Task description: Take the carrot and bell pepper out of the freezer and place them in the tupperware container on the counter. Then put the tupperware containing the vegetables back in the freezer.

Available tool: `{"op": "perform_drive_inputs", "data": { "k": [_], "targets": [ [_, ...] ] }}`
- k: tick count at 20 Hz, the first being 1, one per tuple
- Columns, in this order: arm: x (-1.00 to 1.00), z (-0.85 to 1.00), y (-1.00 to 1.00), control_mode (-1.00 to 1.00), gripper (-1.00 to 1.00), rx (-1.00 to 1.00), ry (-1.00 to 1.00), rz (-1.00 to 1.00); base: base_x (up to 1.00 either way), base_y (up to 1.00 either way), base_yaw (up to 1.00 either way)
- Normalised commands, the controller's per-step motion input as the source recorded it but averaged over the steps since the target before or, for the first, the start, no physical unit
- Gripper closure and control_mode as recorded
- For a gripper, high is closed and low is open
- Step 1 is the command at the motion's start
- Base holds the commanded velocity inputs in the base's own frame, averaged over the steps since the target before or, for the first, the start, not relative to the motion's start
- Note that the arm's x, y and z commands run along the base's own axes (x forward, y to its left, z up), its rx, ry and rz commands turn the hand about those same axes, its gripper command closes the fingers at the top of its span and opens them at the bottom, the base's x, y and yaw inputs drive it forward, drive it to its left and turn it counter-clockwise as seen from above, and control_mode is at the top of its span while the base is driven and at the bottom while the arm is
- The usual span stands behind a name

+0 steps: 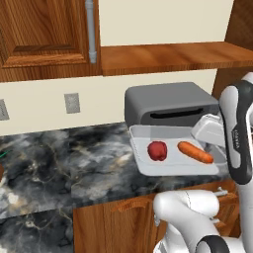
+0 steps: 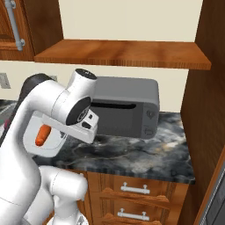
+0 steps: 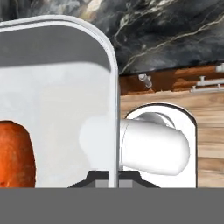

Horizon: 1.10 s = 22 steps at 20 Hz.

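- The robot's white two-finger jaws [image 3: 113,178] are clamped tight on the raised rim of the shallow light-grey rectangular tupperware container [image 1: 148,168]; in the hand view the thin rim wall runs straight up from between the dark finger tips.
- The container is held in the air at the front edge of the black-and-grey marbled stone table [image 1: 74,158], over brown wooden cabinets with silver handles [image 2: 136,189].
- Inside the container, the small dark-red rounded bell pepper [image 1: 157,150] lies toward 9 o'clock, and the smooth orange tapered carrot [image 1: 195,152] toward 3 o'clock, apart from each other.
- Behind the container, at 12 o'clock, sits a dark grey toaster oven [image 1: 170,103] against the cream wall.
- Above it runs a brown wooden shelf [image 2: 123,53].
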Motion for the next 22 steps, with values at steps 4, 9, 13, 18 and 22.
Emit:
{"op": "perform_drive_inputs", "data": {
  "k": [4,9,13,18,22],
  "targets": [
    [-0.77,0.39,0.28,-1.00,1.00,0.00,-0.02,0.00,0.00,0.00,0.00],
    [-0.45,0.17,0.10,1.00,1.00,0.00,-0.04,0.00,-0.38,0.01,0.00],
    [0.00,0.00,0.00,1.00,1.00,0.00,0.00,0.00,-1.00,-0.05,-0.04],
    [0.00,0.00,0.00,1.00,1.00,0.00,0.00,0.00,-1.00,-0.29,-0.08],
    [0.00,0.00,0.00,1.00,1.00,0.00,0.00,0.00,-1.00,-0.51,-0.11]
  ]
}}
